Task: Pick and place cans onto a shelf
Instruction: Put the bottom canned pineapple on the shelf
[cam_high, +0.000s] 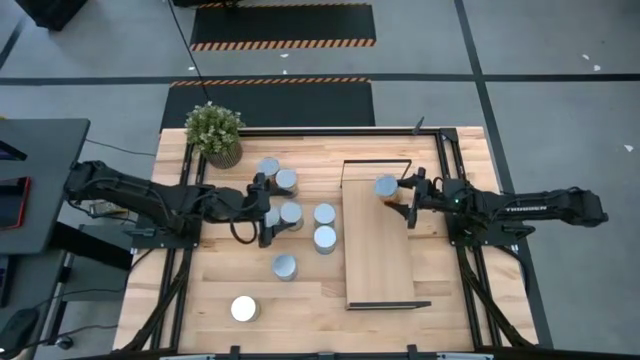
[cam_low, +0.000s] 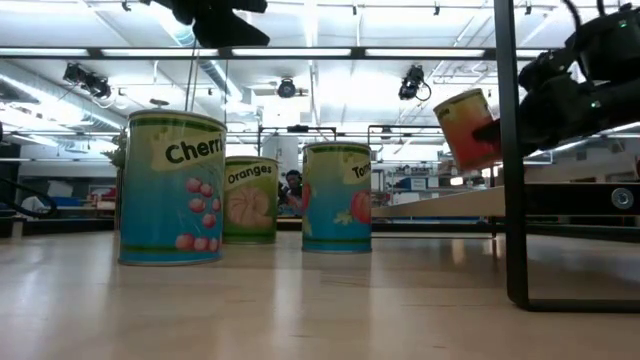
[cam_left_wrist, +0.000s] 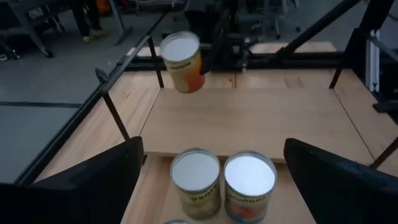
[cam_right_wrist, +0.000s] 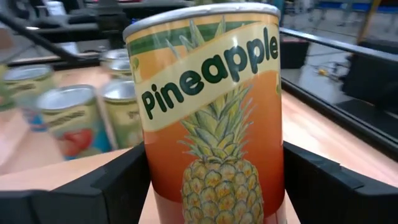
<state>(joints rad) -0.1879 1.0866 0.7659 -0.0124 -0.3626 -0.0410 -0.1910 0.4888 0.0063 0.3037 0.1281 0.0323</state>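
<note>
Right gripper (cam_high: 397, 190): fingers pinch the pineapple can (cam_right_wrist: 211, 118), orange-sided, held tilted just above the shelf (cam_high: 378, 262).
Shelf: bare light-wood board.
Left gripper (cam_high: 266, 213): fingers spread high above the other cans (cam_high: 290, 215) on the table (cam_high: 310, 300).
</note>
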